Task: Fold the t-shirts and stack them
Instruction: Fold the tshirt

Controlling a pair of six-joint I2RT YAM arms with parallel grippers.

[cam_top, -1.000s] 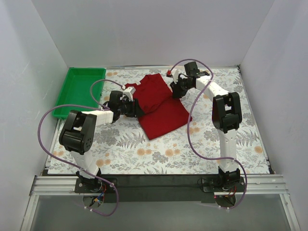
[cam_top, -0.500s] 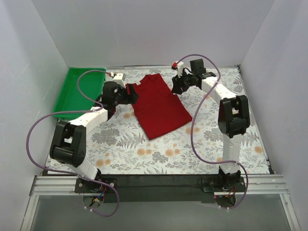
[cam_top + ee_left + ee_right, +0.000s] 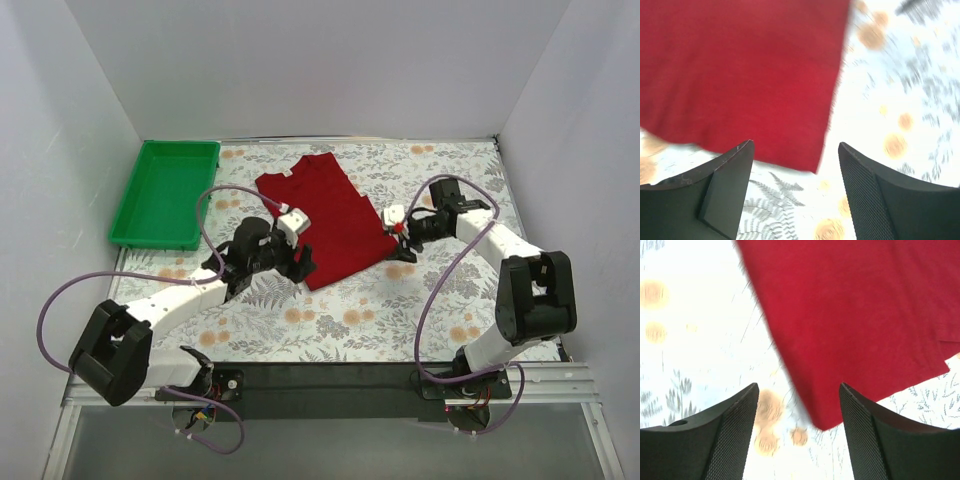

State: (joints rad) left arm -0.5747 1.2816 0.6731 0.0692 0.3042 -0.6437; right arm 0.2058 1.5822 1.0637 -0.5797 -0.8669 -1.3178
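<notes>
The dark red t-shirt point(image 3: 325, 215) lies flat on the table as a folded oblong slanting from far left to near right, with a small white label at its far left corner. My left gripper point(image 3: 300, 263) hovers open at the shirt's near corner. In the left wrist view that corner of the t-shirt point(image 3: 740, 75) lies just ahead of the left gripper point(image 3: 795, 146), whose fingers hold nothing. My right gripper point(image 3: 399, 248) is open at the shirt's right corner. In the right wrist view the t-shirt point(image 3: 855, 315) ends in a corner under the empty right gripper point(image 3: 799, 386).
A green tray point(image 3: 155, 239) stands at the far left of the table. The table point(image 3: 400, 300) carries a floral cloth and is closed in by white walls on three sides. Purple cables loop off both arms.
Both arms have moved from the shirt's sides to its near corners. Both grippers have opened. The shirt now lies flatter.
</notes>
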